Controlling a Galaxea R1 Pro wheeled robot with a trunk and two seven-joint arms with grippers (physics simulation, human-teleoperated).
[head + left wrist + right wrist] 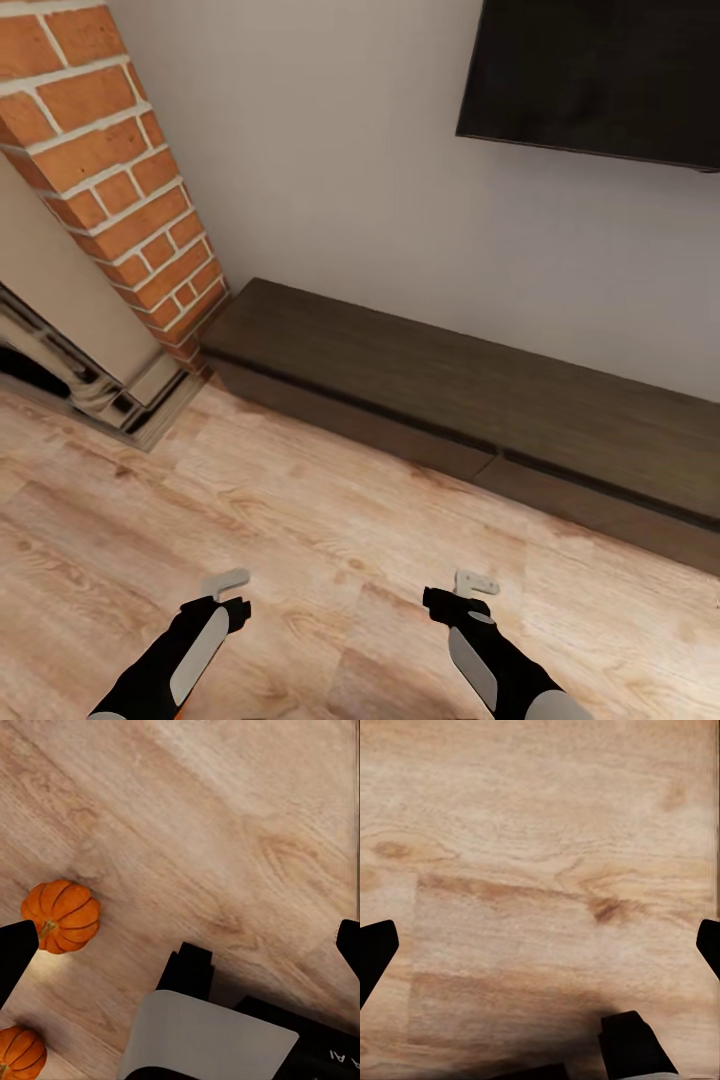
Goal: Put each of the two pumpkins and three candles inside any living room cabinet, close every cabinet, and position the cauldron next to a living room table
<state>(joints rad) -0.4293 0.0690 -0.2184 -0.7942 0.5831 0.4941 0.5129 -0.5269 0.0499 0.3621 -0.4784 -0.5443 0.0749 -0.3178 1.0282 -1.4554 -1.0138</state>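
Observation:
The long dark-brown cabinet (450, 400) runs along the white wall ahead, and its drawer fronts look shut. Two orange ribbed pumpkins lie on the wood floor in the left wrist view, one (61, 916) beside a fingertip and another (21, 1054) cut off at the frame's corner. My left gripper (228, 590) hangs open above the floor, its black fingertips wide apart around nothing (180, 945). My right gripper (470, 590) is open too, over bare planks (540, 945). Both grippers are well short of the cabinet. The candles, cauldron and table are out of view.
A red brick pillar (120, 170) and a fireplace surround (70, 370) stand at the left, touching the cabinet's left end. A dark flat screen (600, 75) hangs on the wall above the cabinet. Light wood floor (330, 520) stretches between me and the cabinet.

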